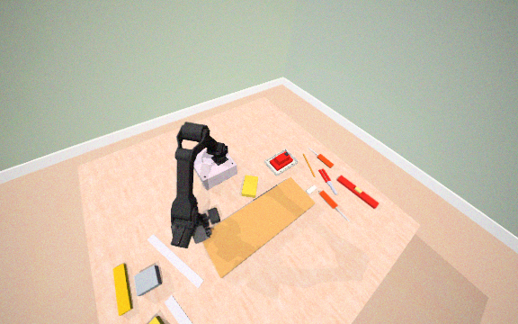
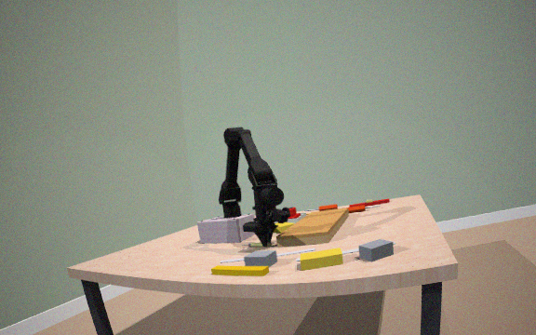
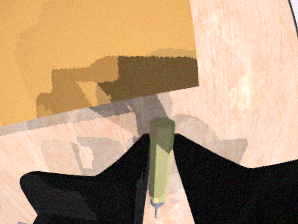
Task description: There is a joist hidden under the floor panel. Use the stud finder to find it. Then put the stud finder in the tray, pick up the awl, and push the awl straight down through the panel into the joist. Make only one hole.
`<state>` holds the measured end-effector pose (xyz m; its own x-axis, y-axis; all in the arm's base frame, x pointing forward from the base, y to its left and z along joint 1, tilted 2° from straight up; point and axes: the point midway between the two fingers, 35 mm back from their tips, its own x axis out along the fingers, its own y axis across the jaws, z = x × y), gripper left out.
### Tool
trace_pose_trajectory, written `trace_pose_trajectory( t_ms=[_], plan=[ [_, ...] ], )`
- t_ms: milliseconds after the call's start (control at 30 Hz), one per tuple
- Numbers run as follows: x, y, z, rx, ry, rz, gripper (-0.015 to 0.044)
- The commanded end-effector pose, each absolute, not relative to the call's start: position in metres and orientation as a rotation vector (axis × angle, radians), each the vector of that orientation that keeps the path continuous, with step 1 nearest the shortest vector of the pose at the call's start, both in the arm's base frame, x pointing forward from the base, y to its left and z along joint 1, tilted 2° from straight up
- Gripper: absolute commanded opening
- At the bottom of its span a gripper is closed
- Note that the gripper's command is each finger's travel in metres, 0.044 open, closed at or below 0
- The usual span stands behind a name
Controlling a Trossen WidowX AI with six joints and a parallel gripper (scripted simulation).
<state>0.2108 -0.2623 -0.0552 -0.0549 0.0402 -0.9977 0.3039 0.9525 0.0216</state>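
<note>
Green-handled awl (image 3: 161, 159) is pinched in my gripper (image 3: 160, 163) beside the panel (image 3: 93, 30); stud finder (image 1: 282, 160) sits trayed, hole remains unmade.

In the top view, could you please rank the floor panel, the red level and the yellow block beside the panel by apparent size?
1. Floor panel, by far the largest.
2. Red level, long and thin.
3. Yellow block, shortest though wider than the level, so these two are close in area.

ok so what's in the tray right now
A red stud finder sits in the white tray. The tray floor beneath it is covered, so nothing else can be confirmed.
</note>
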Motion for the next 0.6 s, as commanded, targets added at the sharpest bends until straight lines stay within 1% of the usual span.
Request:
trace_pose_trajectory(
  t_ms=[0, 33, 167, 567],
  plan=[
    [0.211, -0.262, -0.056, 0.272, 1.618, -0.223, 0.0026],
    [0.211, -0.262, -0.054, 0.272, 1.618, -0.223, 0.0000],
    [0.213, -0.265, -0.036, 0.272, 1.618, -0.224, 0.0000],
    [0.210, -0.265, 0.066, 0.271, 1.618, -0.224, 0.0000]
  ],
)
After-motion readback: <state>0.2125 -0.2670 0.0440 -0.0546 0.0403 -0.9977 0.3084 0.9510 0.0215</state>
